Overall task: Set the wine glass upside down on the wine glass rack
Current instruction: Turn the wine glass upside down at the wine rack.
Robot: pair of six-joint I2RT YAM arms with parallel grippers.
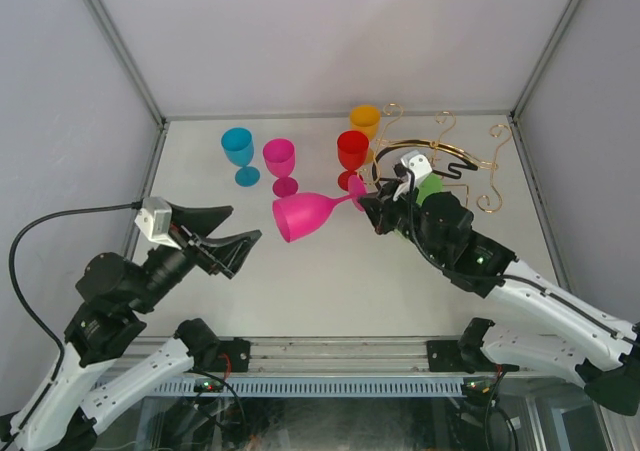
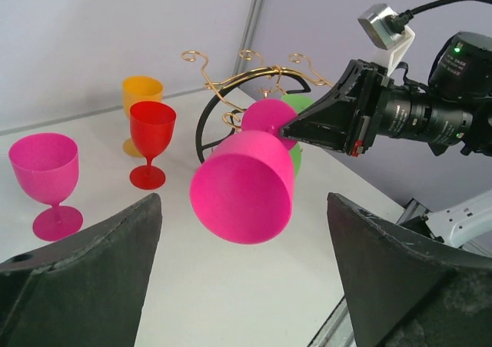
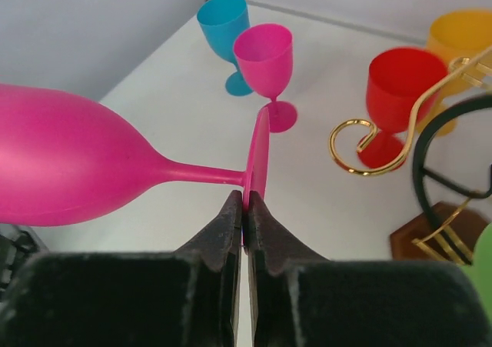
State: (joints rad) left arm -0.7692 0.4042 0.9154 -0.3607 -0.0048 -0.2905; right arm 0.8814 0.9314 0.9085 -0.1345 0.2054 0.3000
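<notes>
A large pink wine glass (image 1: 305,216) hangs on its side above the table, bowl to the left, foot to the right. My right gripper (image 1: 368,203) is shut on the edge of its foot; the right wrist view shows the thin foot disc pinched between the fingertips (image 3: 246,201) and the bowl (image 3: 61,170) off to the left. My left gripper (image 1: 246,221) stands open just left of the bowl, apart from it. Its dark fingers (image 2: 92,270) point toward the bowl (image 2: 242,185) without touching. The gold wire wine glass rack (image 1: 450,156) stands behind the right gripper.
Behind the held glass, four small goblets stand upright: blue (image 1: 238,151), magenta (image 1: 280,161), red (image 1: 352,154) and orange (image 1: 365,121). A green glass hangs upside down from the rack, partly hidden by the right arm. Grey walls enclose the table.
</notes>
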